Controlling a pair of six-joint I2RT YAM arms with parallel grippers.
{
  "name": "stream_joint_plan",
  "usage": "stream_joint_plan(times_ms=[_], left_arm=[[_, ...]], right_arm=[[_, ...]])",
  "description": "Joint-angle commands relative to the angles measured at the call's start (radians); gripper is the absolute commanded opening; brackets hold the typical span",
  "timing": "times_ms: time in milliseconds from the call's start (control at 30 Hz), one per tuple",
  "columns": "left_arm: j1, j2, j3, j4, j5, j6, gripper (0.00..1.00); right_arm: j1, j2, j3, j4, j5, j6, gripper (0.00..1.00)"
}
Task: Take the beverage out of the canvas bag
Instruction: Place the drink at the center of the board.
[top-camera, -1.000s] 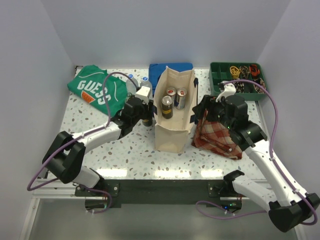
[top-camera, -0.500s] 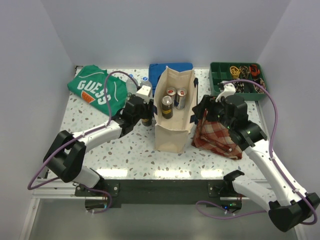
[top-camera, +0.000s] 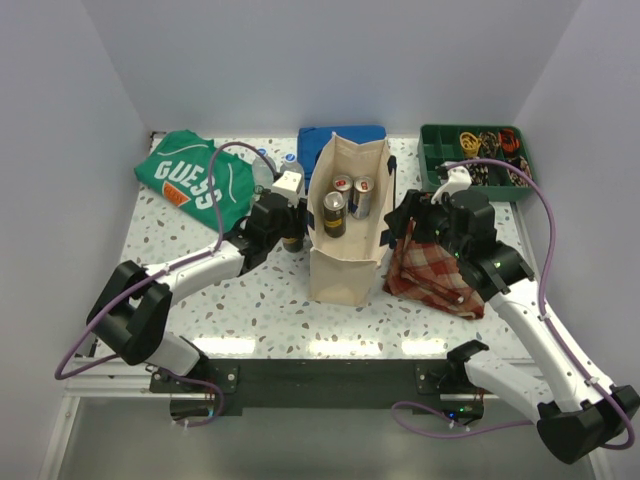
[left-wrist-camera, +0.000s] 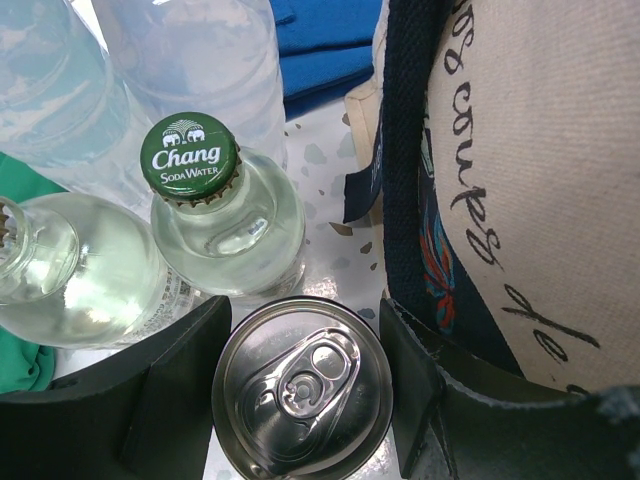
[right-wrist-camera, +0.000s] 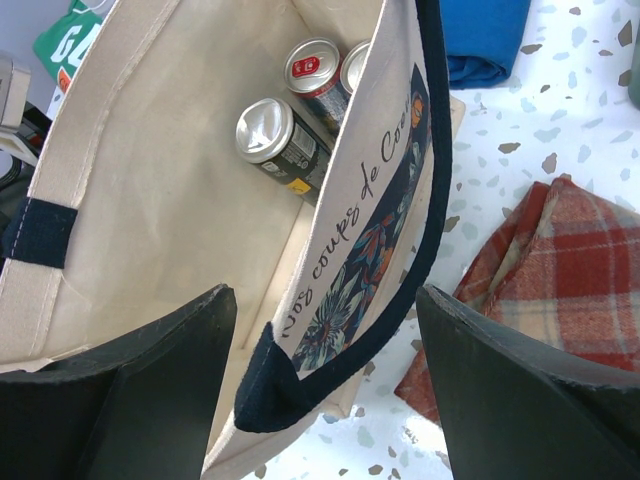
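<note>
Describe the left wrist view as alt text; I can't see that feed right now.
A silver can, seen from above with its tab unopened, sits gripped between the fingers of the left end effector. Behind it stand a green-capped Chang soda water bottle and other clear bottles; the canvas bag fills the right side.
</note>
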Motion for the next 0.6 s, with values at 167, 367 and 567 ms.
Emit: stream_joint_plan(times_ms=[167, 367, 567], left_arm=[[-0.002, -0.030, 0.045, 0.022, -0.036, -0.008, 0.53], [-0.002, -0.043, 0.049, 0.003, -0.046, -0.012, 0.59], [-0.002, -0.068, 0.045, 0.003, -0.056, -0.014, 0.70]], right_arm=[[-0.001, -0.001, -0.001, 0.045, -0.002, -0.001, 0.77], [-0.001, -0.004, -0.002, 0.047, -0.001, -0.001, 0.78], [-0.001, -0.001, -0.002, 0.050, -0.005, -0.001, 0.78]])
